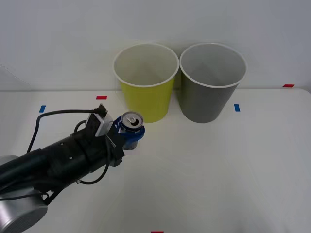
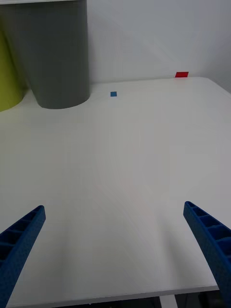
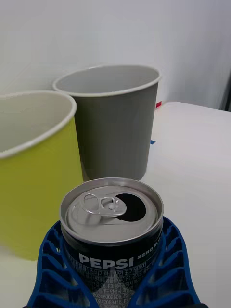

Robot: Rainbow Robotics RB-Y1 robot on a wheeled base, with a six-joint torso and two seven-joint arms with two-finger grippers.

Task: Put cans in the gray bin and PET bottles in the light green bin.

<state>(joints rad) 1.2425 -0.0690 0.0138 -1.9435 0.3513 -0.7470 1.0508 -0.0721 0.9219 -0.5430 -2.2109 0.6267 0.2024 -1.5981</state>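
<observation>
Gripping the upright can (image 3: 113, 226), left gripper (image 1: 127, 134) sits before the light green bin (image 1: 146, 82); gray bin (image 1: 212, 82) lies rightward; right gripper (image 2: 115, 250) open.

Can (image 3: 111, 226): black body with white lettering, silver top and pull tab. Left gripper (image 3: 113, 269): blue ribbed fingers closed around the can, on a black arm (image 1: 53, 162) with a white block near the wrist. Right gripper (image 2: 115, 250): blue ribbed fingers spread apart. Light green bin (image 1: 146, 85): yellow-green outside, white rim, pale inside. Gray bin (image 1: 211, 82): dark grey outside, white rim, pale inside. Table (image 1: 218, 170): white, with small red and blue tape marks
</observation>
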